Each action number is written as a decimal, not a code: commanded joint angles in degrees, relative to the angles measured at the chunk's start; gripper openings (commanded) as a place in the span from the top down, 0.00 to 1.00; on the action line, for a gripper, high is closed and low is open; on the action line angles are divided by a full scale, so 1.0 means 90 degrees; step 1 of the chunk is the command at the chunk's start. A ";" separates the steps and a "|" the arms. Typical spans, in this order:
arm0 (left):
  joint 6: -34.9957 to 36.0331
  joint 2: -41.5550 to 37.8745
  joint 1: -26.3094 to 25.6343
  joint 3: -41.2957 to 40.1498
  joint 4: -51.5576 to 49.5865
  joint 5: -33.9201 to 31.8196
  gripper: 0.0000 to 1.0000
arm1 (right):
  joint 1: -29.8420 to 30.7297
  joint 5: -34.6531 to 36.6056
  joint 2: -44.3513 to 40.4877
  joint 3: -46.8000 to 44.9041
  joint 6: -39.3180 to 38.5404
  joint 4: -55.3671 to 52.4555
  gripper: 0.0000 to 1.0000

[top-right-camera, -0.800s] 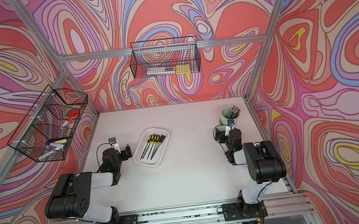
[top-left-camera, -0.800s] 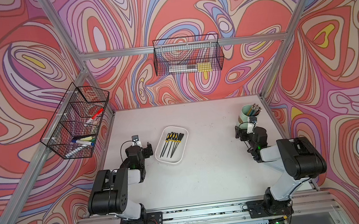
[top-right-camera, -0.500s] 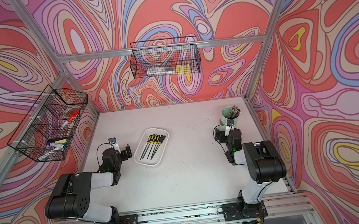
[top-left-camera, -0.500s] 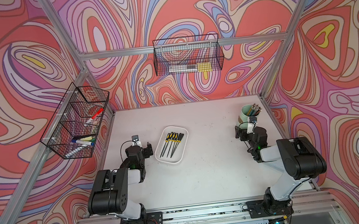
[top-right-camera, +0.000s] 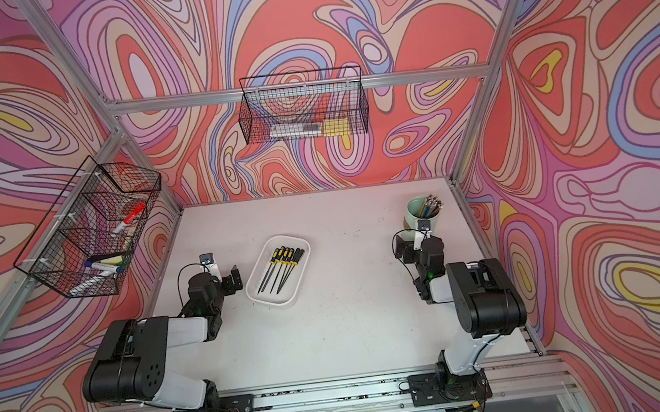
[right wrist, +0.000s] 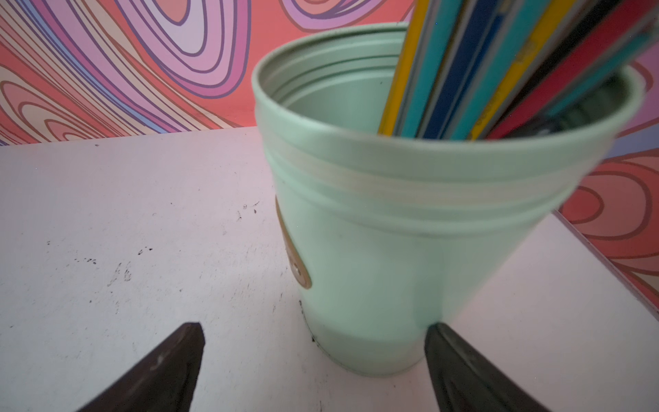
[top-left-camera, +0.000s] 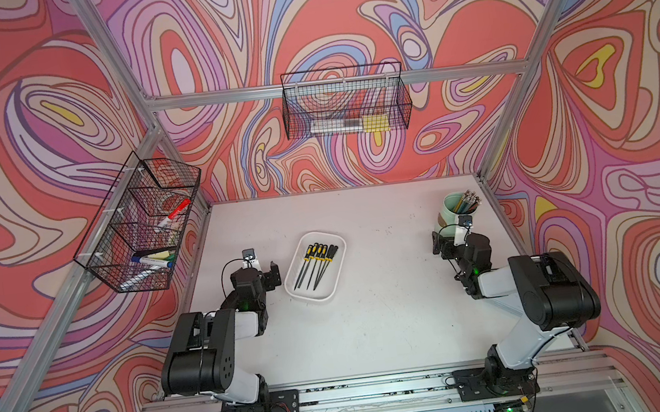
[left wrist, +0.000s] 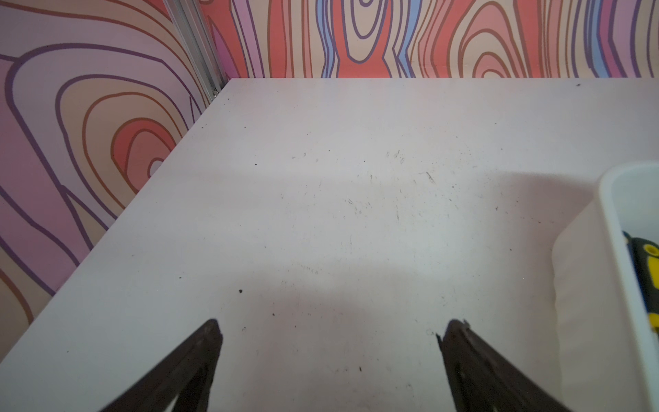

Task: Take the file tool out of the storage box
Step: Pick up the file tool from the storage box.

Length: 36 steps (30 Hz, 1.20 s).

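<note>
The left gripper (left wrist: 328,331) is held wide apart and empty, as is the right gripper (right wrist: 316,333) by the pencil cup (right wrist: 392,232); the file tools (top-left-camera: 317,260) are laid in the storage box (top-left-camera: 311,298) just beside the left gripper

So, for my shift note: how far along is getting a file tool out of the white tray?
Nothing done yet: the black-and-yellow-handled files all lie in the shallow white plastic tray. Nothing in hand: the left gripper is open beside the tray, the right gripper open by the mint-green pencil cup. Remaining: reach in, grasp one file, lift it out.
</note>
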 commanded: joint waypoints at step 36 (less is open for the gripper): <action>-0.0696 -0.0487 -0.1881 0.4295 -0.6724 0.0676 0.07 | 0.1324 0.0057 -0.2455 0.2496 0.0589 -0.5637 0.02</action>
